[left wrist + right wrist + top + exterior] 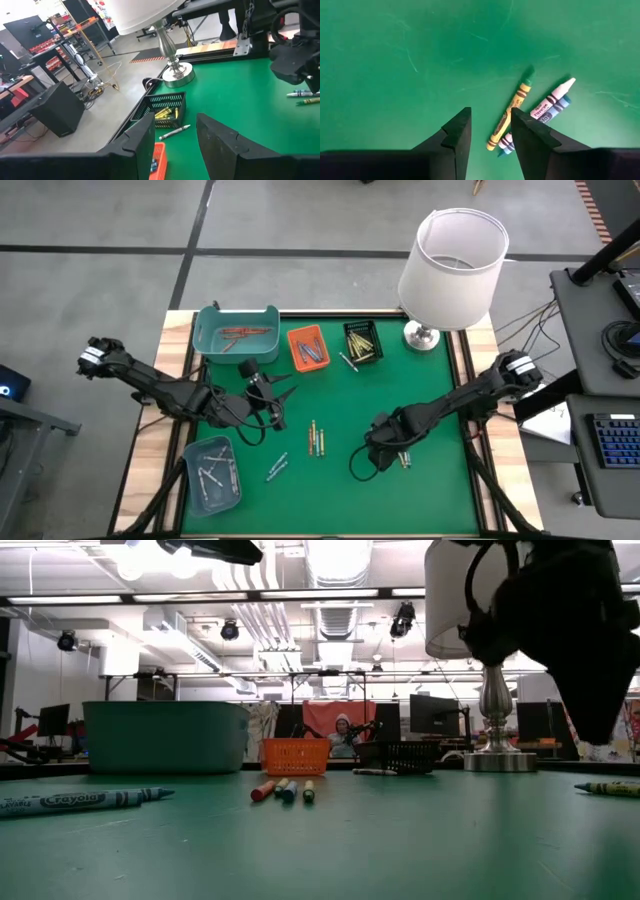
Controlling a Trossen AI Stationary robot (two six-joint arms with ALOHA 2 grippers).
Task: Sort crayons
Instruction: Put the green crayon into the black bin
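Green felt covers the table (430, 395), with a white-shaded lamp (452, 258) at the far right corner and small trays along the far and left edges: a teal tray (236, 330), an orange tray (306, 347), a black tray (362, 342) and a pale blue tray (211, 472) at the near left. You have loose crayons (315, 440) lying mid-table, another pair (277, 467) nearer the blue tray, and one grey crayon (348, 360) just beside the black tray. Judge them as light, stiff, waxy sticks with paper wraps: they should roll easily and could snap if squeezed hard, so pinch one across its middle, fingers square to its length. Your right gripper (490, 132) hangs over the near right of the felt with its jaws spread and nothing between them; directly below lie a yellow-green crayon (511, 116) and, touching it, a white-tipped crayon (554, 99) atop a blue one (557, 109). That arm reaches in from the right edge, wrist bent down. Your left gripper (272, 392) waits near the orange tray, jaws apart and empty, its arm stretched in from the left edge.
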